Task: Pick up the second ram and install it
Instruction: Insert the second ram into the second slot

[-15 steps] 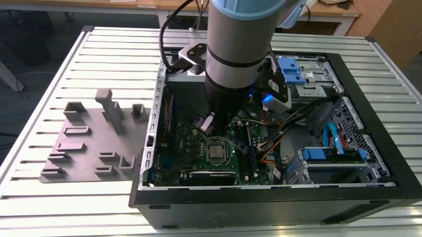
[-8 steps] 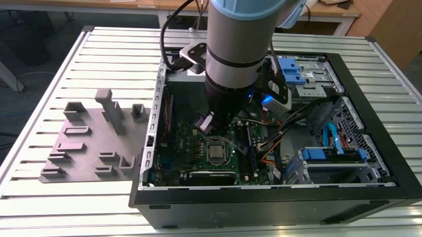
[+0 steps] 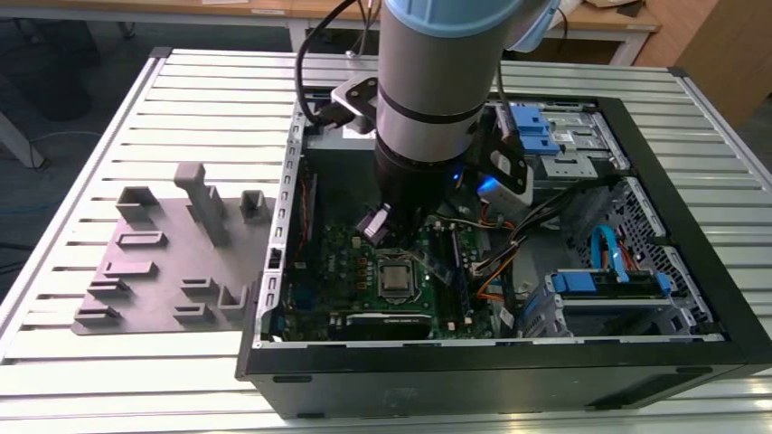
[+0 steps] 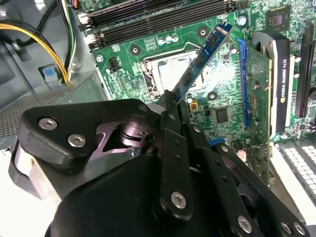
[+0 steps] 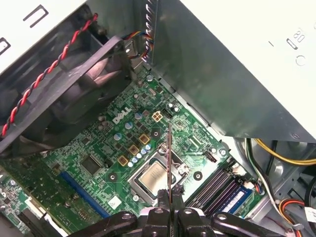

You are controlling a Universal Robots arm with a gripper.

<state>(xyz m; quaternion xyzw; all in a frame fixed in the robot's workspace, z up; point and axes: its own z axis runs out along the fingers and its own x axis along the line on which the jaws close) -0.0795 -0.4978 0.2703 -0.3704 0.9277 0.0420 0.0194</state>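
One tip: your gripper (image 4: 174,98) has the second ram (image 4: 203,55) clamped by its end above the motherboard (image 4: 129,58), so line it dead square with the memory slots (image 4: 158,15).

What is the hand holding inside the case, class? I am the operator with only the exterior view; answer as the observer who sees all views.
Observer: In the second wrist view the hand is shut on the second ram, gripped by one end.
Operator: Is it in a slot?
Observer: No. In the first wrist view it stands edge-on over the processor socket, apart from the memory slots.
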